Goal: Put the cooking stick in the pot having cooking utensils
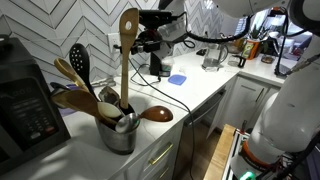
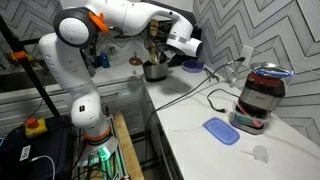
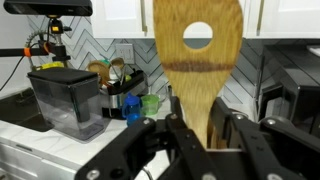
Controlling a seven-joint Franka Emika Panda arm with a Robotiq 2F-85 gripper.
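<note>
The cooking stick (image 1: 125, 62), light tan wood with a hole in its flat head, stands upright with the head on top. Its lower end reaches down among the utensils in the shiny steel pot (image 1: 118, 136). My gripper (image 1: 139, 45) comes in level from behind and is shut on its handle. In the wrist view the stick (image 3: 197, 60) fills the middle, with the fingers (image 3: 197, 132) pressed on both sides of it. In an exterior view the gripper (image 2: 166, 42) is high above the pot (image 2: 155, 71).
A black slotted spoon (image 1: 79, 60) and a reddish-brown spoon (image 1: 155, 113) lean out of the pot. A dark appliance (image 1: 25, 108) stands beside it. On the counter are a blender-like jar (image 2: 260, 95), a blue lid (image 2: 220, 131) and a cable (image 2: 190, 95).
</note>
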